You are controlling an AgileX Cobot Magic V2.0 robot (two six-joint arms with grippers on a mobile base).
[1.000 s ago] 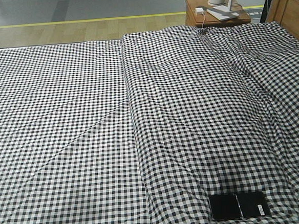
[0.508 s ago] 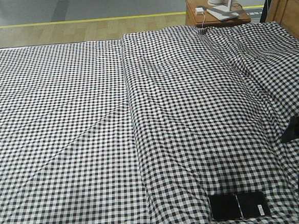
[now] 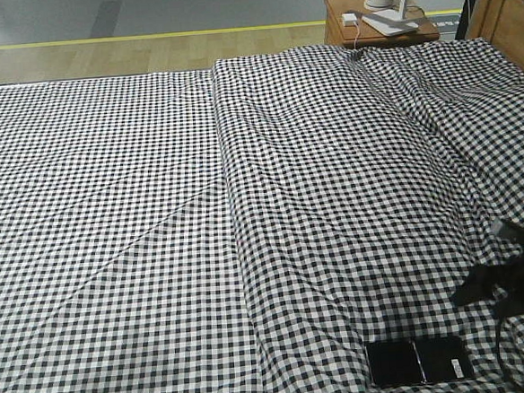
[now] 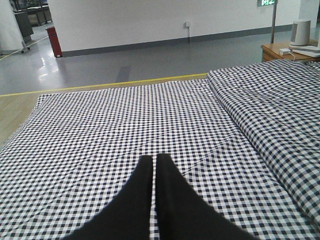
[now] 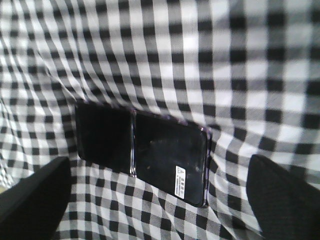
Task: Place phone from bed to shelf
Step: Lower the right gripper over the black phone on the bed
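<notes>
The phone [image 3: 419, 361] lies flat on the bed [image 3: 155, 213] near its front right. It is glossy black with a seam across its middle. In the right wrist view the phone [image 5: 150, 150] shows a white sticker near one end. My right gripper [image 3: 485, 293] hangs just right of and above the phone. It is open, and its two dark fingers [image 5: 30, 200] stand wide apart on either side of the phone without touching it. My left gripper [image 4: 154, 165] is shut and empty over the checked cloth [image 4: 125, 120]. The shelf is out of view.
A reddish-brown bedside table [image 3: 381, 28] with a white lamp base and charger stands behind the bed's far right. A wooden panel [image 3: 510, 8] rises at the top right. A raised fold in the cloth [image 3: 231, 208] runs front to back. Wood and grey floor lie beyond.
My right arm has come into the front view from the right edge and dropped lower, toward the phone. The phone has not moved.
</notes>
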